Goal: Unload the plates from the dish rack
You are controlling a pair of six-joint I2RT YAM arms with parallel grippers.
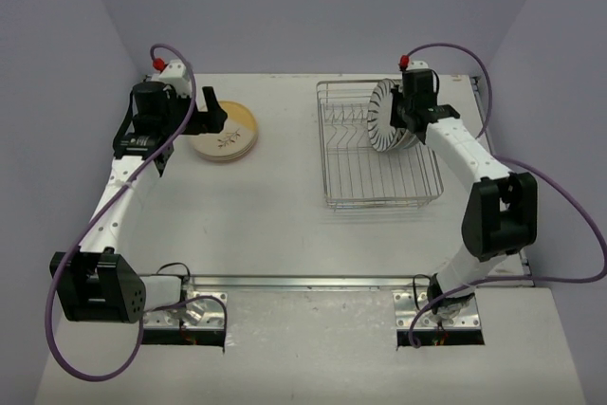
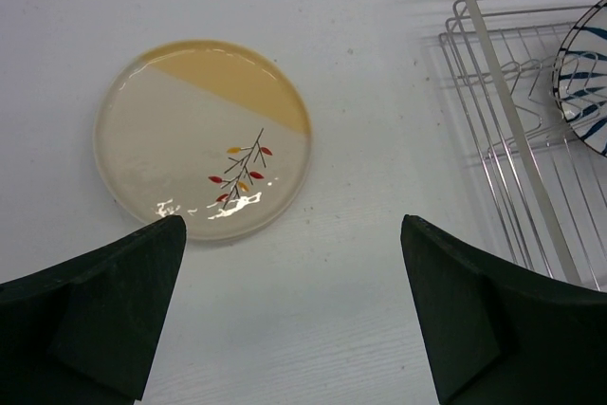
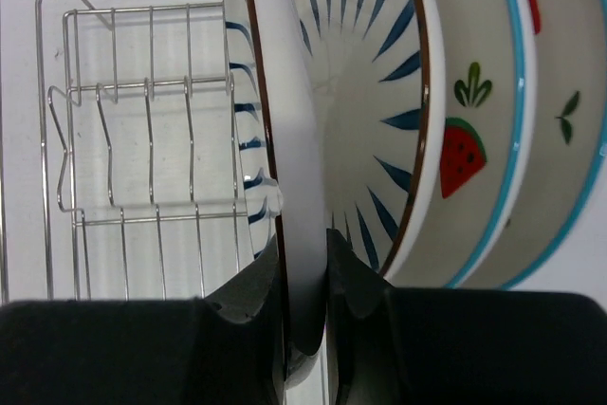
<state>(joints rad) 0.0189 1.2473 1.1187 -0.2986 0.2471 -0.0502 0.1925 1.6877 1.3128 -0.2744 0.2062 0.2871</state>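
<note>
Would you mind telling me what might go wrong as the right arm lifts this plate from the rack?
The right gripper pinches only the rim of the upright striped plate, so it could pivot or slip once lifted. The second striped plate and the watermelon plate stand close beside it and might get dragged or knocked.

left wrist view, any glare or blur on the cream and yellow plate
Left wrist view: the round cream plate with a yellow wedge is sharp, with a small white glare patch on its near rim. Right wrist view: the white blue-striped plate held edge-on looks soft. Top external view: even light, faint shadows.
</note>
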